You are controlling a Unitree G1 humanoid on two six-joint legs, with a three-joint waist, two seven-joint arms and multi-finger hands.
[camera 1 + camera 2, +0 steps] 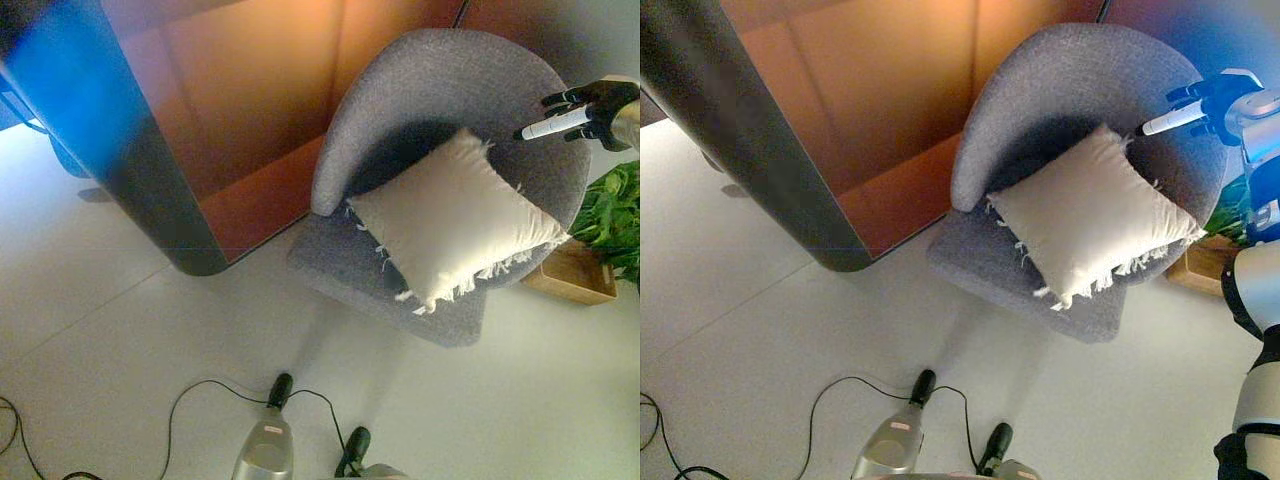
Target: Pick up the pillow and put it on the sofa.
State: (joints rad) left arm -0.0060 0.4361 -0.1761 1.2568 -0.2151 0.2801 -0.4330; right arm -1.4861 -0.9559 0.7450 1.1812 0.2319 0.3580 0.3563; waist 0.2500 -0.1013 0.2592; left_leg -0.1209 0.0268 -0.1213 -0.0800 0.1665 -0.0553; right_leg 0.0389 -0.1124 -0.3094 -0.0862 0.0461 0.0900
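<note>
While the robot stands back on the pale floor (120, 330), its left hand (279, 389) is out of view; whether its fingers are curled or slack I cannot tell from here. Ahead, the cream fringed pillow (455, 218) already lies on the grey sofa (440, 80), tipped back against the curved backrest, one corner near the front edge of the seat. Farther off, the right hand (585, 108) hovers above the sofa's right rim, fingers straight, holding nothing, apart from the pillow. To my eye the placing is all but done. To finish well, that arm should draw up and away to the right without brushing the top corner, as a cushion near the edge could slide off. A nudge inward might seat it better. Behind the sofa stand a green plant (612, 215) in a wooden box (570, 275) and a brown panel (240, 100).
</note>
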